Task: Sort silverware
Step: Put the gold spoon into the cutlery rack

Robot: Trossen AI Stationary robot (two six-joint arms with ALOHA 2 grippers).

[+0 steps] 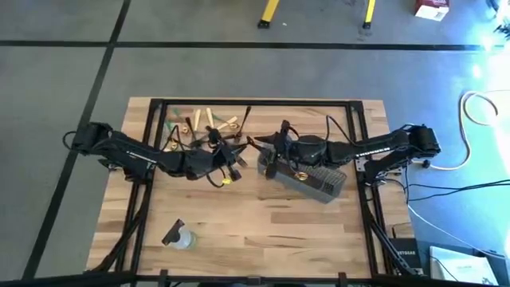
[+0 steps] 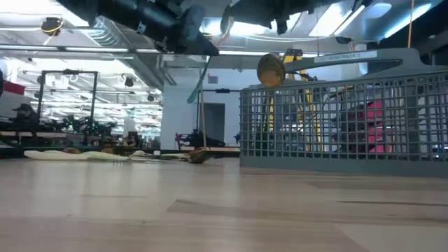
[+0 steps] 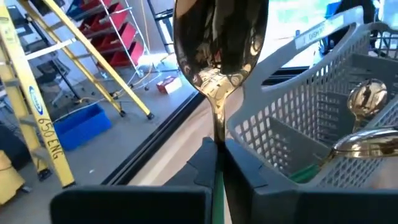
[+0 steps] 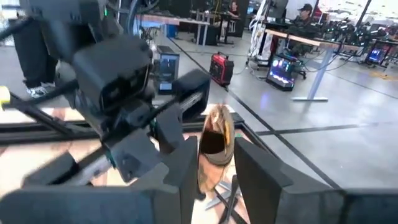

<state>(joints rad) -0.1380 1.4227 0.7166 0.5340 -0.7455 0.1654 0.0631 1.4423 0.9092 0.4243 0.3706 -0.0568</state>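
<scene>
My left gripper (image 1: 237, 158) hangs over the table's middle, shut on a gold spoon (image 3: 219, 43) with a green handle. My right gripper (image 1: 267, 155) faces it from the right, above the left end of the grey mesh basket (image 1: 319, 185), and has the same spoon's bowl between its open fingers. More gold spoons (image 3: 367, 99) stand in the basket, bowls up. The remaining silverware (image 1: 203, 123), tan, black and green, lies loose on the wood at the far left. My left gripper pinches the spoon between its two fingers at the neck (image 3: 217, 134), where gold meets the green handle. The bowl sticks out ahead of the fingers. The green handle (image 2: 198, 78) slants down below the gripper, clear of the table. My right gripper has the same spoon between its two open fingers (image 4: 180, 171), near the narrow end of the bowl (image 4: 208, 177). The bowl stands out ahead of the fingers. The handle is the green one below my left gripper, and the spoon is off the table.
A small clear bottle (image 1: 182, 237) lies on its side near the front left. Black frame rails (image 1: 151, 127) run along the table's left, far and right sides. Bare wood shows at the front middle and right (image 1: 279, 239). The two grippers are close together.
</scene>
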